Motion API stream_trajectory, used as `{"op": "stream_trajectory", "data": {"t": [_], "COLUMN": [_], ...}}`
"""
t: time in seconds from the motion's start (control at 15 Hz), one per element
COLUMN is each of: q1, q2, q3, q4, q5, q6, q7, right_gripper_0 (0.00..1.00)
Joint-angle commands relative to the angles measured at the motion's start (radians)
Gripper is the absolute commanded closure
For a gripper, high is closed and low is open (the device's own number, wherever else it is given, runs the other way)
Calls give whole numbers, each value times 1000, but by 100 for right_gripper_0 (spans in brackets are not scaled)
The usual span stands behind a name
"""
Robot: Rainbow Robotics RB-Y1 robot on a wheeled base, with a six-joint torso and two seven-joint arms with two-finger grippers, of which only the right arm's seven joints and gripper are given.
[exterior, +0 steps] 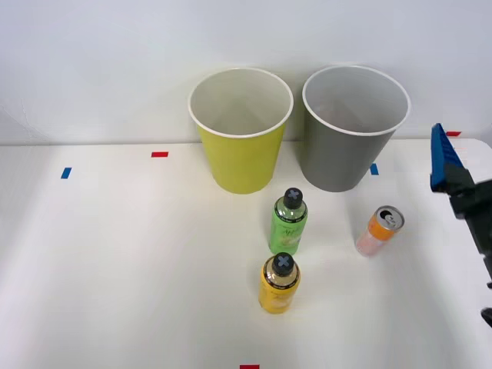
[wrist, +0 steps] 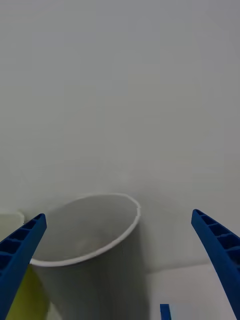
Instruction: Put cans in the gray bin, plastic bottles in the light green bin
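The right gripper (wrist: 120,260) hangs spread wide and empty, facing the gray bin (exterior: 350,138). The light green bin (exterior: 240,134) stands just beside it. In front stand the green bottle (exterior: 288,221) and the yellow bottle (exterior: 280,283); the orange-pink can (exterior: 379,231) stands upright.

Matt gray bin (exterior: 346,146), ribbed fingers (wrist: 20,250)

The right arm's black wrist reaches in at the table's right edge. Its blue ribbed two-finger gripper (wrist: 120,280) is spread wide, holding nothing.
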Motion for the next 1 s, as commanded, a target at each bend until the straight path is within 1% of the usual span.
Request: {"op": "stream_trajectory", "data": {"t": [0.07, 0.33, 0.53, 0.73, 0.8, 0.87, 1.0], "q1": [176, 305, 365, 402, 419, 436, 477], "q2": [42, 87, 128, 222, 238, 246, 248], "q3": [-34, -58, -72, -77, -77, -77, -78], "q4": [-62, -61, -59, -59, -59, -61, -59], "q5": [-1, -4, -4, 2, 18, 39, 41], "q6": [-42, -24, 2, 4, 4, 4, 2], "q7": [0, -5, -5, 3, 6, 4, 6], "right_gripper_0": [0, 0, 0, 0, 0, 0, 0]}}
